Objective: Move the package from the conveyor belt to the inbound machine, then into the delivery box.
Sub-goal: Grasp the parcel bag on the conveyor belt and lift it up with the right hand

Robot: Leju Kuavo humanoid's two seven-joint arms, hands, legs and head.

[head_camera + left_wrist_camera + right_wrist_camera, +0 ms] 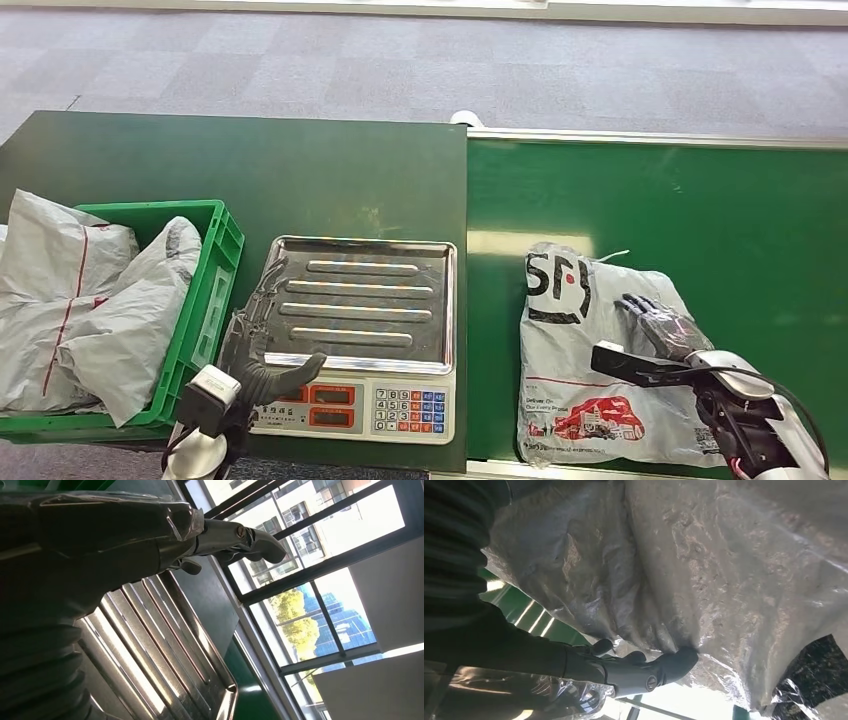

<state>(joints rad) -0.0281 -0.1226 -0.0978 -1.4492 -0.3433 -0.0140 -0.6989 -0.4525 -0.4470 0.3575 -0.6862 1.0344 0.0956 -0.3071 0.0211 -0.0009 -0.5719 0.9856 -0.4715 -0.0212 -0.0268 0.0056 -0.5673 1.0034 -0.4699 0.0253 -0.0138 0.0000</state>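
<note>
Package [590, 360], a grey courier bag with black lettering and a red print, lying flat on the green conveyor belt [720, 210], just beside the inbound machine [360, 335], a steel-trayed scale with a keypad, standing on the dark bench [250, 170]; green delivery box [205, 290] to the far side of the scale, already holding grey bags.

Step in hand, judging by the layout: getting a grip on the package for the lift to the scale tray. Best done by gathering enough of the slack film to stop it sliding out; thin plastic likely to slip or bunch, so better to close on a fold near the bag's edge than to press on the flat middle; then lift clear of the tray rim and set down centred on the ribs.

Right robot hand [662, 325] resting on the upper face of the package, fingers spread and flat, thumb touching the film in the right wrist view; nothing gripped yet. Left robot hand [262, 345] at the near corner of the scale tray, fingers apart, holding nothing.
</note>
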